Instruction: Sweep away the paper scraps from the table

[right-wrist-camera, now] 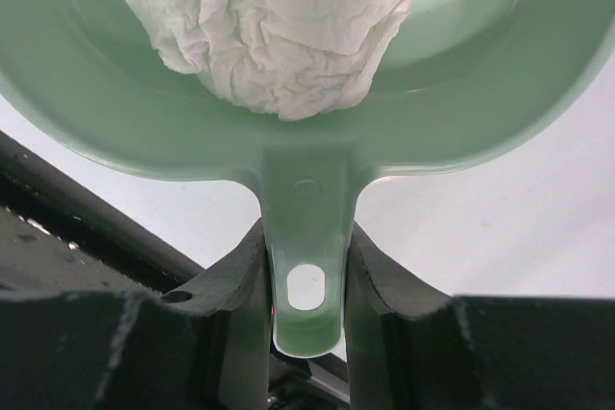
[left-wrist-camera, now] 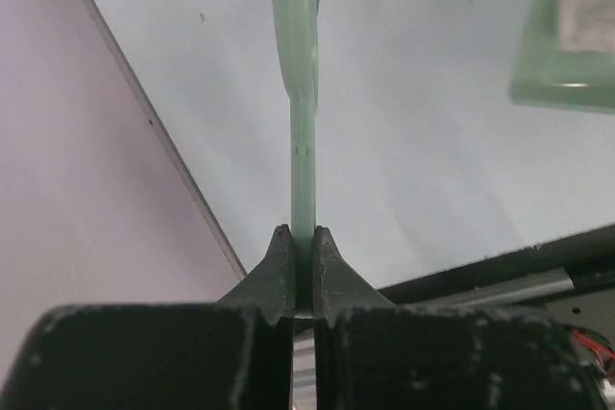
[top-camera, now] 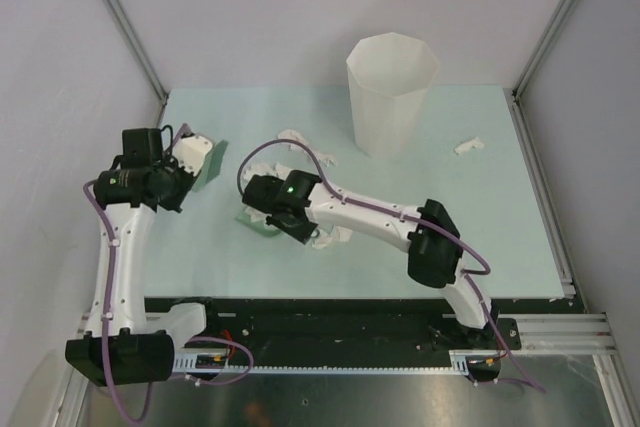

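My left gripper (left-wrist-camera: 303, 232) is shut on the thin handle of a green sweeper (left-wrist-camera: 304, 122), held edge-on above the table (top-camera: 500, 227). From above, that sweeper (top-camera: 212, 165) hangs at the left, by the left gripper (top-camera: 192, 157). My right gripper (right-wrist-camera: 307, 237) is shut on the handle of a green dustpan (right-wrist-camera: 307, 189), and a crumpled white paper wad (right-wrist-camera: 279, 26) lies in the pan. In the top view the dustpan (top-camera: 255, 222) sits low at mid-table. Loose paper scraps lie behind it (top-camera: 296, 137), under the right arm (top-camera: 332, 237) and at the far right (top-camera: 470, 145).
A tall white faceted bin (top-camera: 392, 92) stands at the back of the table, right of centre. Grey walls and metal rails close the table in. The black base rail (top-camera: 350, 322) with both arm bases runs along the near edge.
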